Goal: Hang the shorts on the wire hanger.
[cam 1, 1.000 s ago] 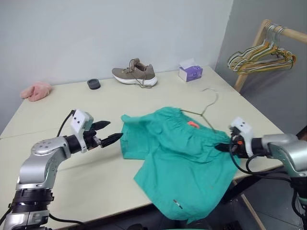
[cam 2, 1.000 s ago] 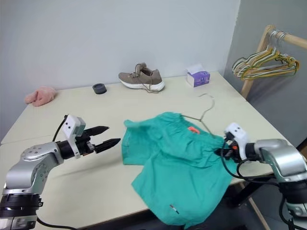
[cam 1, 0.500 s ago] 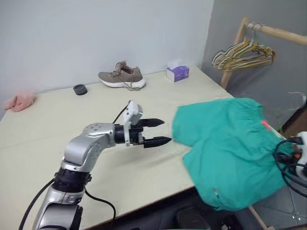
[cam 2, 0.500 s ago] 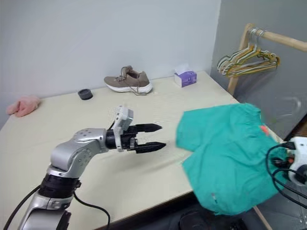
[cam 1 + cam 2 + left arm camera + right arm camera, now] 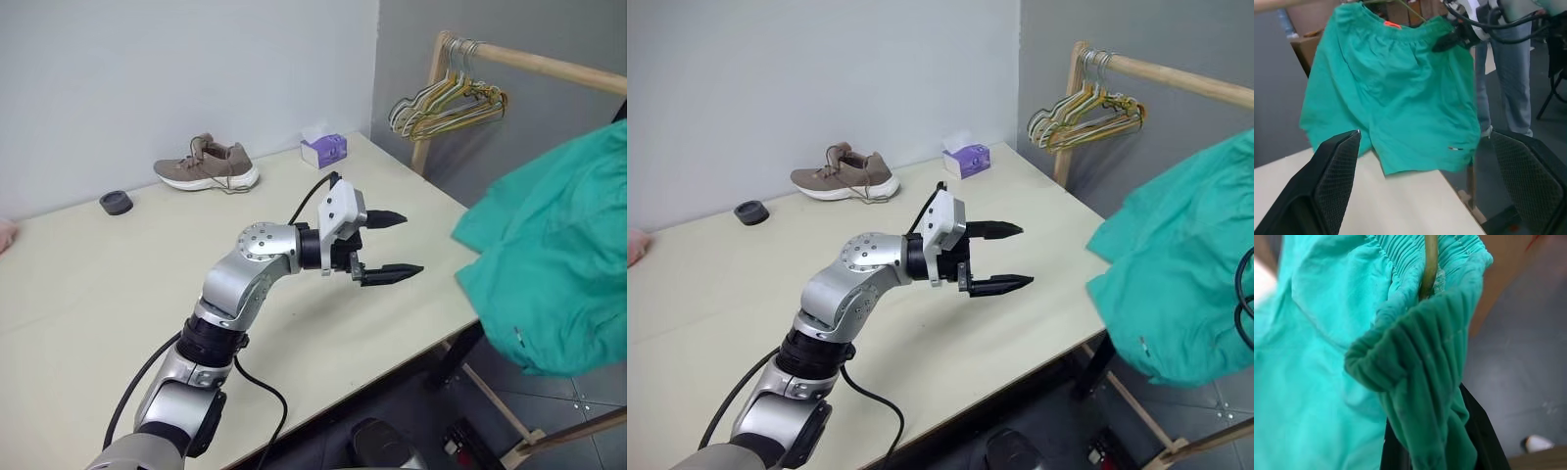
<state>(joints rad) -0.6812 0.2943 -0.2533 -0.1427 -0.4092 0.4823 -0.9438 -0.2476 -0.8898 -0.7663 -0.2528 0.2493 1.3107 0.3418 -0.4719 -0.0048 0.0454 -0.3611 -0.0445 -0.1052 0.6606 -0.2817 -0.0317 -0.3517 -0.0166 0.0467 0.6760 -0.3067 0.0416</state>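
Shorts (image 5: 1396,93) hang off the desk (image 5: 118,294) edge with the wire hanger (image 5: 1429,264), pinched at the waistband by my closed right claw (image 5: 1447,43), left claw (image 5: 387,245) open, so I fear they slide off the wire

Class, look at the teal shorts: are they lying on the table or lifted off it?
Lifted off. The shorts hang in the air beyond the table edge, their waistband pinched by the right gripper.
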